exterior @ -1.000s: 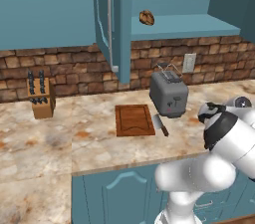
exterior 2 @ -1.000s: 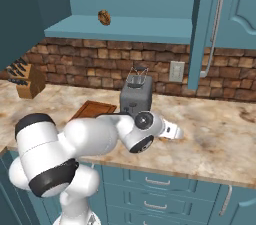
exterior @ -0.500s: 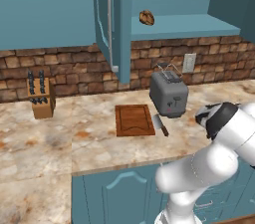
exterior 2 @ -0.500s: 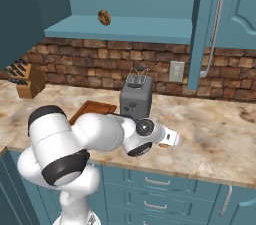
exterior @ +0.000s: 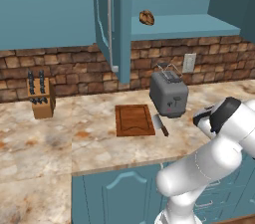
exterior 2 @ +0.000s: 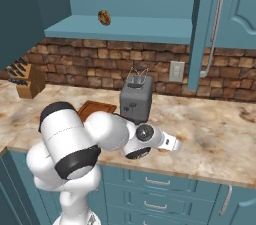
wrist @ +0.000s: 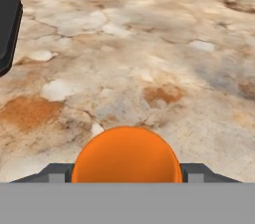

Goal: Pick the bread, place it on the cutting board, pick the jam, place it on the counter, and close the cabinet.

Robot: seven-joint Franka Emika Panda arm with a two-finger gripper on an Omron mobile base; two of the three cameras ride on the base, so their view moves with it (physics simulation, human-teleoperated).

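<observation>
Jam, a tiny orange jar (wrist: pixel 127 154), was seen clamped between the dark finger tips of the gripper (wrist: pixel 127 170), low over the marbled beige stone worktop (wrist: pixel 149 68) near its front edge, right of the grey toaster (exterior 2: pixel 136 99). Mottled brown bread (exterior: pixel 146 17) was left on the open teal wall cabinet's shelf (exterior: pixel 184 25); the dark-brown wooden cutting board (exterior: pixel 134 120) was bare.

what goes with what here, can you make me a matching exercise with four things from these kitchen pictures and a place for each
Things:
1. bread
2. jam
3. cutting board
4. knife block

Places:
A. on the counter, left of the toaster
B. between the gripper fingers
C. on the open cabinet shelf
D. by the brick wall, far left

Pairs: 1-C, 2-B, 3-A, 4-D
</observation>
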